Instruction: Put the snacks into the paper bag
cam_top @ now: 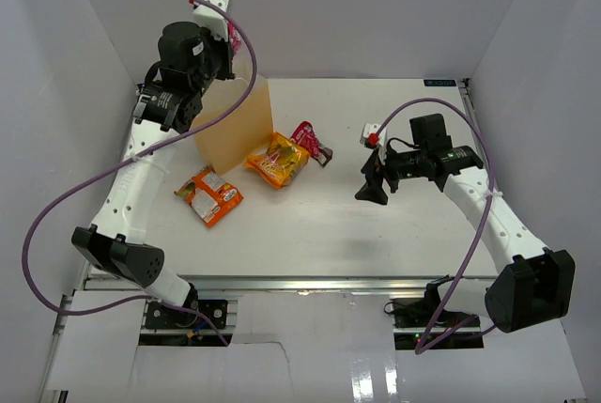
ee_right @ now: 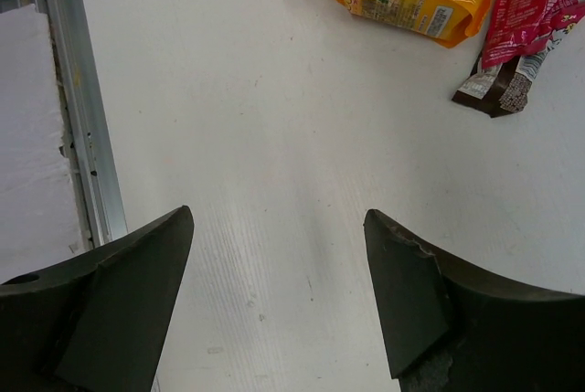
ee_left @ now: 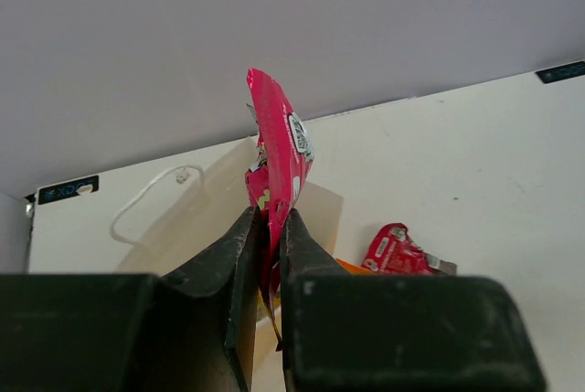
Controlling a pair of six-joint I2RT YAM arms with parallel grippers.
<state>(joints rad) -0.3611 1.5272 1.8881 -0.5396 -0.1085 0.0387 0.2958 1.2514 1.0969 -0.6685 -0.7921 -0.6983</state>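
The left end effector [ee_left: 271,227] is up high by the table's [cam_top: 329,234] far left corner, pinching a pink packet [ee_left: 279,150] over the paper bag [cam_top: 235,131]. An orange packet [cam_top: 208,194], a yellow packet [cam_top: 278,160] and a red packet [cam_top: 308,138] lie near the bag. The right end effector [ee_right: 278,217] hangs spread wide over the right side.

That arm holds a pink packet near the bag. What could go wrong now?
The left gripper pinches the pink packet by one edge only, so it might slip or land beside the paper bag. A nudge from the arm could tip the bag. The red packet overlaps a darker packet, so the open right gripper may grab both.
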